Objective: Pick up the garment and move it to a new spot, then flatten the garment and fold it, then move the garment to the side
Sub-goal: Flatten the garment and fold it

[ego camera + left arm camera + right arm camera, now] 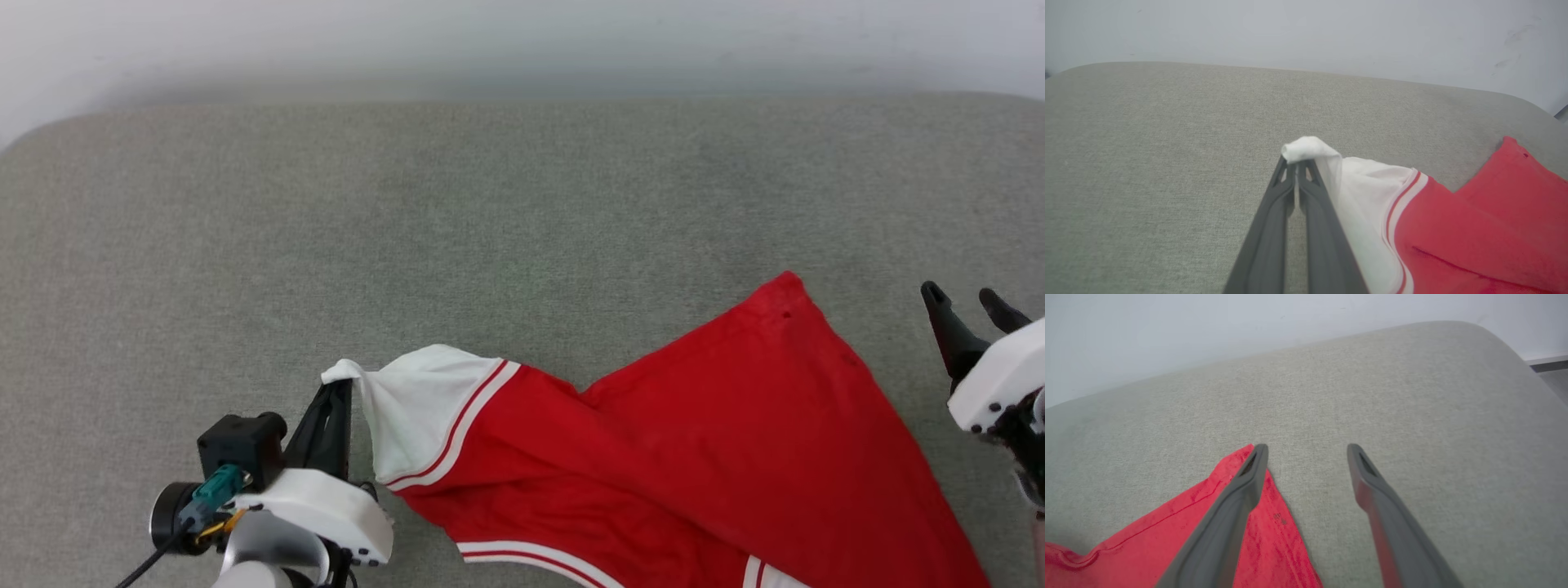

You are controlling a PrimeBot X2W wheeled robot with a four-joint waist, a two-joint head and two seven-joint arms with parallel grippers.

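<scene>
Closest to the lens, at the lower left, sits the white wrist housing of the left gripper (339,392) with a black camera (237,445) mounted beside it. Its two dark fingers are pressed together and pinch the tip of a white sleeve (416,400), which stands up in a small peak above the fabric around it. The left wrist view shows the same grip: the left gripper (1295,163) has a bunched wad of white cloth poking out past its tips.

Left of that gripper and beyond it, the grey-green padded surface (490,204) lies bare all the way to its rounded far edge, where a pale wall (490,41) rises.

From the pinched sleeve the garment (694,425) spreads rightward across the near part of the surface: red body, red-and-white striped trim at the sleeve, a crease through the middle. Its hem corner (784,286) points toward the far side, and its near edge runs out of the bottom of the head view.

Right of the garment a strip of bare padding separates it from the right gripper (967,298), whose fingers are spread wide and hold nothing. In the right wrist view, one finger of the right gripper (1306,451) crosses in front of the red garment (1167,539); I cannot tell whether it touches.
</scene>
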